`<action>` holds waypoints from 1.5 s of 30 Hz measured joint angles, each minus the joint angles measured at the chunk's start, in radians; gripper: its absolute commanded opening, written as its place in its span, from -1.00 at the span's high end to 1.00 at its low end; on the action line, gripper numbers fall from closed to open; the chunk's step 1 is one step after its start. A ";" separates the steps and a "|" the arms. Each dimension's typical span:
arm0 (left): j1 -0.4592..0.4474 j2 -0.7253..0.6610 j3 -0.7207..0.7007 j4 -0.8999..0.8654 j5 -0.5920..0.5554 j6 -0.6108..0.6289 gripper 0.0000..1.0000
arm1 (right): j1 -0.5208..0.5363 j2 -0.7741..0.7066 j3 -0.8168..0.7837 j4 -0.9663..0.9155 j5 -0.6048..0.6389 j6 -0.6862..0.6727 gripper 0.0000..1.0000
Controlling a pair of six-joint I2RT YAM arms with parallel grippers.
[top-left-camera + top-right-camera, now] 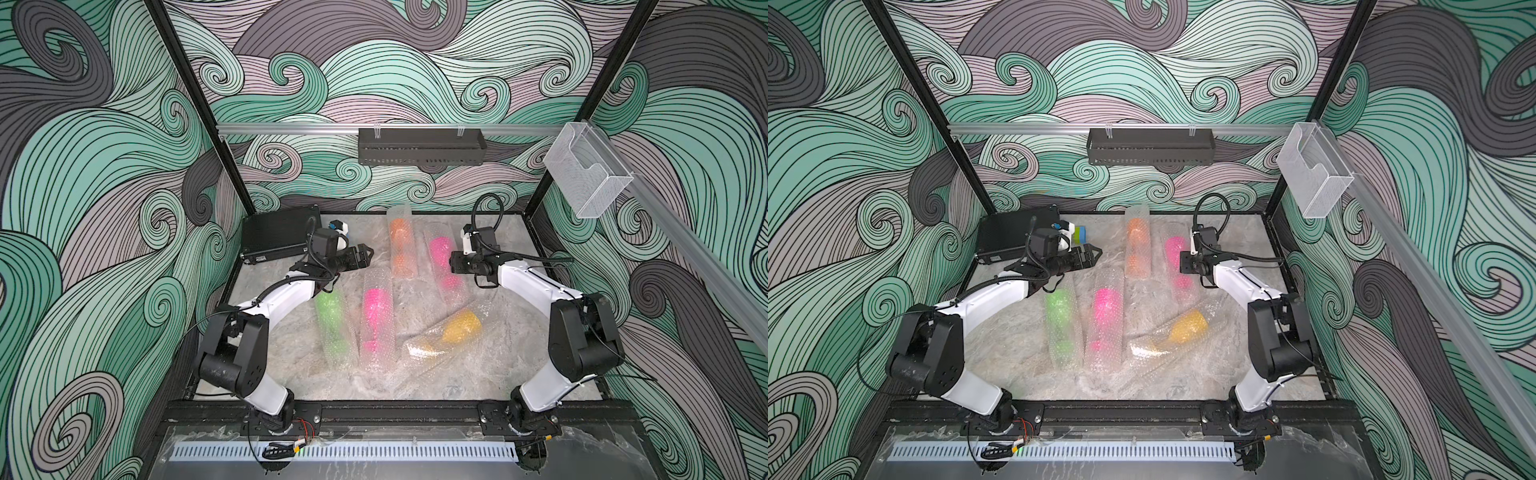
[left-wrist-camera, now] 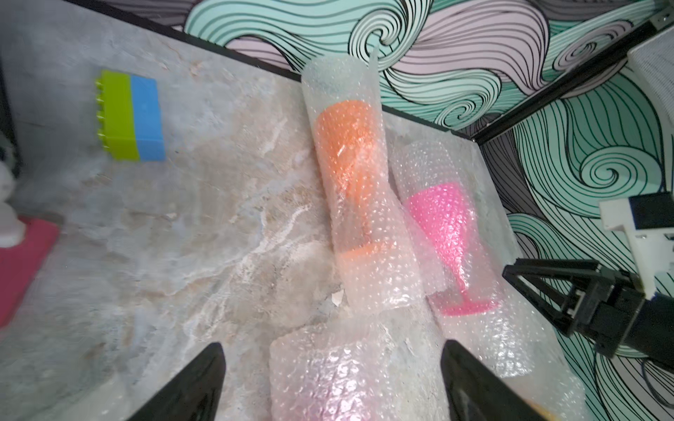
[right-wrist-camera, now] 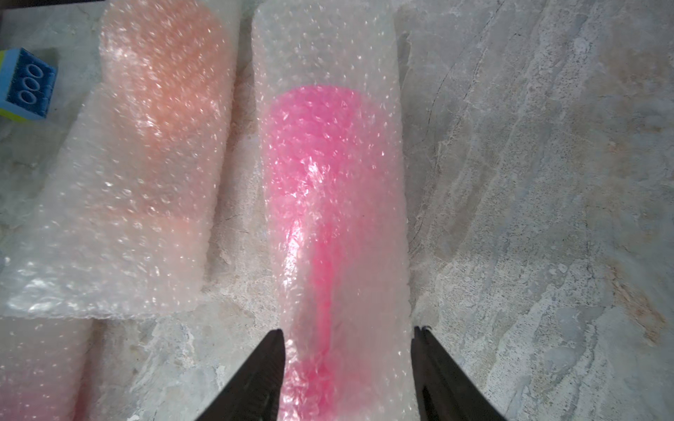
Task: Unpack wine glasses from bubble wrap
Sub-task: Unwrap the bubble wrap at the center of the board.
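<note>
Counting five wine glasses [image 1: 1106,309] on the table [image 1: 498,353], each lying in its own tube of bubble wrap [image 1: 399,216], five tubes in all: two pink, one orange glass [image 1: 400,245], one green glass [image 1: 330,311], one yellow glass [image 1: 461,328]. My left claw [image 2: 332,344] hangs spread wide over the far end of the near pink glass [image 1: 376,307], holding nothing. My right claw [image 3: 348,330] is closing just above the far pink glass [image 3: 313,164] in its wrap, not yet holding it
</note>
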 measured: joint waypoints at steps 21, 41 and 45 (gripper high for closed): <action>-0.160 0.156 0.192 -0.006 0.084 -0.084 -0.80 | 0.000 0.066 0.041 0.010 -0.108 0.032 0.87; -0.205 0.247 0.312 -0.051 0.131 -0.099 -0.75 | 0.000 -0.008 -0.079 0.214 -0.317 0.363 0.91; -0.224 0.299 0.354 -0.066 0.131 -0.102 -0.66 | 0.000 -0.008 -0.111 0.235 -0.325 0.374 0.89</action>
